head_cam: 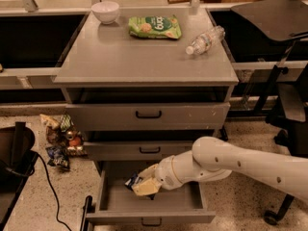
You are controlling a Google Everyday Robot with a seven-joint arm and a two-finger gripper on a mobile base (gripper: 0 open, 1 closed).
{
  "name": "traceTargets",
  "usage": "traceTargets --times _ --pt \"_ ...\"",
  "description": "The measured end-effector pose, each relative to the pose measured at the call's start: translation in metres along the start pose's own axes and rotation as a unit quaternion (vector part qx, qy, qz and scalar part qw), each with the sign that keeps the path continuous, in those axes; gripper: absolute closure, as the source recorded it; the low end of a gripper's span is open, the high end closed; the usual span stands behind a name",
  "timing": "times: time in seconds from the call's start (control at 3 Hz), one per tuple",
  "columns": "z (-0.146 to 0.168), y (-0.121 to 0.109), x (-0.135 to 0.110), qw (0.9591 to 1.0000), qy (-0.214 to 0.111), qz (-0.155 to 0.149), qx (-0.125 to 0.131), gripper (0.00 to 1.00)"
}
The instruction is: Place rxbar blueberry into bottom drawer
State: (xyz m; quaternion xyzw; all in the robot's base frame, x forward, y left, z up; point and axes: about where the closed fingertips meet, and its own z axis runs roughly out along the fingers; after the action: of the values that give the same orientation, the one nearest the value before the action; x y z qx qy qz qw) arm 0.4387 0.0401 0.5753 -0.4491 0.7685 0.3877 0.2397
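The bottom drawer (103, 195) of the grey cabinet stands pulled open at the lower middle of the camera view. My gripper (143, 185) hangs just over the drawer's inside, toward its left back part, at the end of the white arm that reaches in from the right. It is shut on the rxbar blueberry (132, 180), of which a dark blue end sticks out to the left of the pale fingers (147, 187). The bar is above the drawer floor, still in my grip.
On the cabinet top (110, 61) lie a white bowl (105, 11), a green snack bag (155, 26) and a tipped plastic bottle (206, 39). Two shallower drawers (148, 114) are partly open above. Snack wrappers (60, 141) lie on the floor left. A black chair (286, 105) stands right.
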Motion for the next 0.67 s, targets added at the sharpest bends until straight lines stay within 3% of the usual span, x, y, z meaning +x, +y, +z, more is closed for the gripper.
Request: traceTargets --times 0.67 --pt "0.014 -0.005 0.018 0.9997 -0.001 0.02 -0.017 1.0"
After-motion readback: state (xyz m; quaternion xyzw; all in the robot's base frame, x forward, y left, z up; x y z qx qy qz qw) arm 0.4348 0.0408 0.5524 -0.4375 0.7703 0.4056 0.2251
